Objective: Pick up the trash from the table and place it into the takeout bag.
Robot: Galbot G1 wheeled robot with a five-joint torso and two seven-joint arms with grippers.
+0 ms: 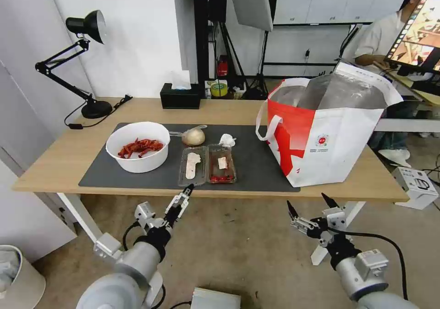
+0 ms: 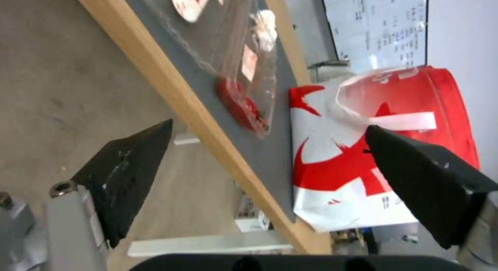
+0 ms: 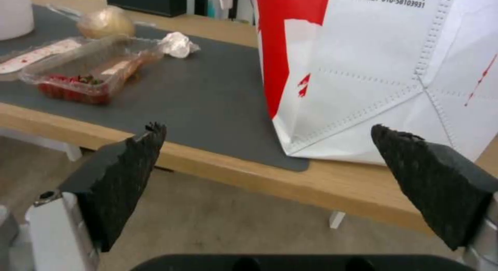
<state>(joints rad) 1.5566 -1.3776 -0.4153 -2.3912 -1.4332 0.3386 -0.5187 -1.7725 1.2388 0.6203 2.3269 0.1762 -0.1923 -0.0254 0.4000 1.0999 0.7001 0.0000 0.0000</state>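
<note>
Holding red scraps, the white bowl (image 1: 137, 153) sits left of the clear tray (image 1: 207, 164); takeout bag (image 1: 327, 132) stands right. Both the left gripper (image 1: 187, 190) and the right gripper (image 1: 310, 203) are spread wide, grasping nothing.

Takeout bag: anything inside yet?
The takeout bag stands open; silver foil lining shows, no trash visible in it. Its walls hide the bottom. Both grippers, left and right, are open in front of the table edge.

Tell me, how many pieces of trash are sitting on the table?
4, all on the grey mat: the white bowl on the left, the clear bag behind the plastic tray in the middle, and the crumpled tissue nearer the takeout bag.
</note>
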